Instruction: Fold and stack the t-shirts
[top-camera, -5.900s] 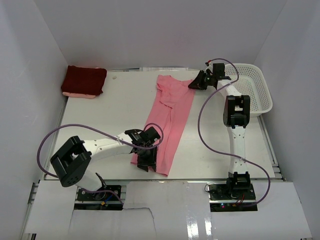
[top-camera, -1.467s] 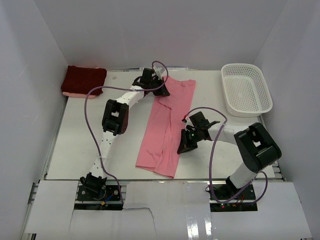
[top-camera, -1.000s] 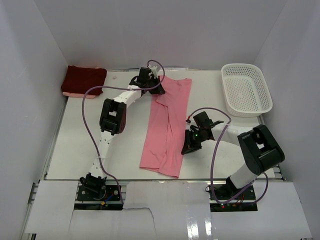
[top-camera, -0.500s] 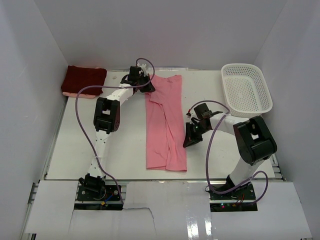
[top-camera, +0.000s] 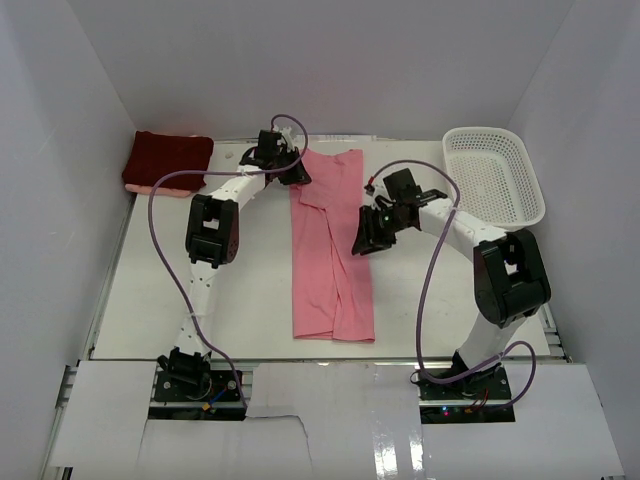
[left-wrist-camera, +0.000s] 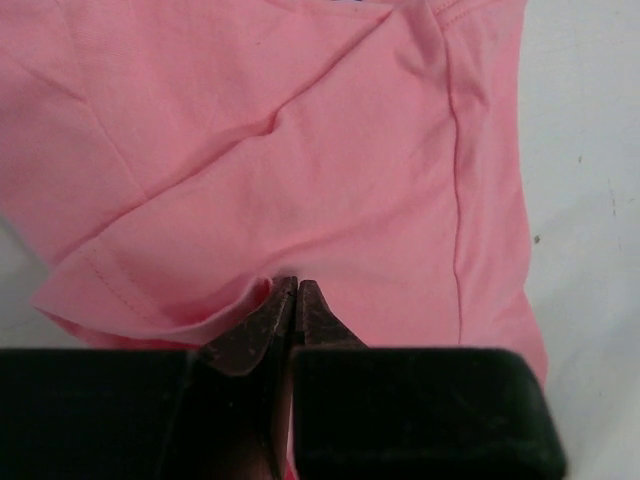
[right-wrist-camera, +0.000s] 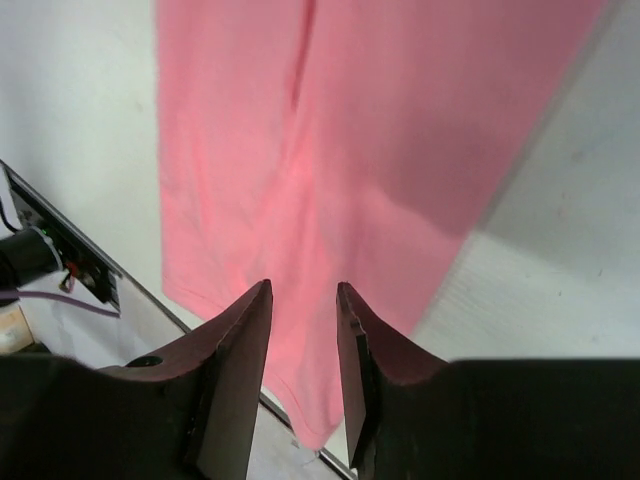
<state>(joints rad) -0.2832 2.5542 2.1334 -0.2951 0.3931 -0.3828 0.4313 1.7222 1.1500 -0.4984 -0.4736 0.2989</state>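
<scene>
Open counter (top-camera: 150, 290) left of the left arm (top-camera: 208, 230), and on the near right between the salmon pink t-shirt (top-camera: 330, 260) and the right arm (top-camera: 510, 280); a purple cable (top-camera: 150, 215) loops into the left lane. Far corners blocked: folded maroon t-shirt (top-camera: 168, 160) left, white basket (top-camera: 495, 175) right. Right end effector (top-camera: 365, 240) hangs over the pink shirt's right edge; left end effector (top-camera: 292, 172) sits at its far left corner.

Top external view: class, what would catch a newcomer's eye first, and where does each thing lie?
A salmon pink t-shirt, folded into a long strip, lies down the middle of the table. The left gripper sits at its far left corner and the right gripper hangs open beside its right edge. A folded maroon t-shirt lies in the far left corner.
</scene>
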